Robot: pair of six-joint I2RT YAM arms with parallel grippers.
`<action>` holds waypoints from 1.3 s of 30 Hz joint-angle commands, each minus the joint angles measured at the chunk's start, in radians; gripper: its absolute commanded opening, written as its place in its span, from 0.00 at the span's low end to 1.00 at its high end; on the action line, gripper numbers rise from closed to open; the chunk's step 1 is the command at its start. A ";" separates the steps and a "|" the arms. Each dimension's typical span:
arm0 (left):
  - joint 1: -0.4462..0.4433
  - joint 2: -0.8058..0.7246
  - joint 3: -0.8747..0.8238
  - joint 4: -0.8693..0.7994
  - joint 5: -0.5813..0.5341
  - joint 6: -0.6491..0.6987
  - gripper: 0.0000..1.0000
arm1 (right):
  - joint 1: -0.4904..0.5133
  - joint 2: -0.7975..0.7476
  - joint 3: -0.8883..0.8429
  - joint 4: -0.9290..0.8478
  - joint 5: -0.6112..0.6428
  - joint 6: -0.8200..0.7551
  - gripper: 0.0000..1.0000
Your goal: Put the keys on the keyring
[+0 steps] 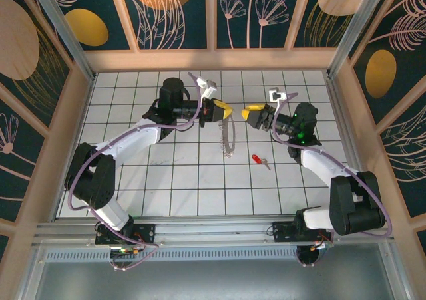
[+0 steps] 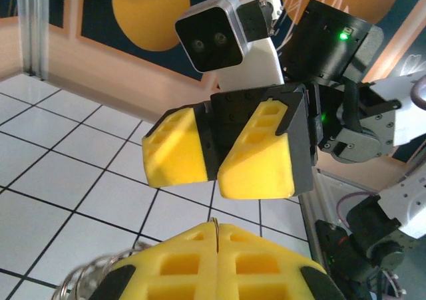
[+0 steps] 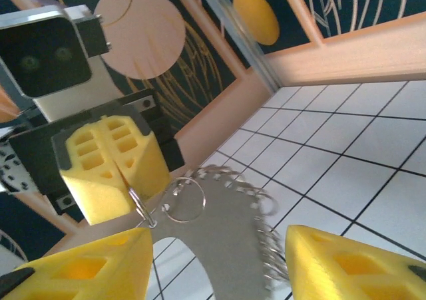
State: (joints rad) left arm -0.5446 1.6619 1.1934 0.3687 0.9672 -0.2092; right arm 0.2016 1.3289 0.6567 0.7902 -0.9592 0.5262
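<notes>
**Risk and orientation.** Left fingers point(image 3: 100, 160) clamped on top of keyring point(image 3: 226, 213). Loop hangs toward bench point(image 1: 166, 180), long axis near-vertical. Right fingers point(image 3: 346, 267) apart, empty, facing loop. Key point(image 1: 258, 159) flat on bench near right arm point(image 1: 319, 163), blade pointing near-right. Likely risk: floppy loop sways, right fingers snag links, drag keyring out of thin pinch.

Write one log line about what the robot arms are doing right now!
left gripper: shut on keyring | right gripper: open, facing keyring | key: lying on table, apart from keyring
</notes>
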 commanded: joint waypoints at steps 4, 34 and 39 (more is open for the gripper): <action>-0.003 -0.043 0.005 0.049 0.082 -0.007 0.00 | 0.011 -0.030 0.038 0.069 -0.117 -0.002 0.55; -0.002 -0.031 -0.002 0.107 0.119 -0.056 0.00 | 0.093 -0.004 0.107 0.063 -0.110 0.003 0.28; -0.002 -0.034 -0.003 0.117 0.120 -0.061 0.00 | 0.111 0.000 0.114 0.044 -0.121 -0.012 0.28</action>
State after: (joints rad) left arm -0.5446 1.6539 1.1912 0.4168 1.0588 -0.2592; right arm 0.2974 1.3285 0.7330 0.8124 -1.0492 0.5304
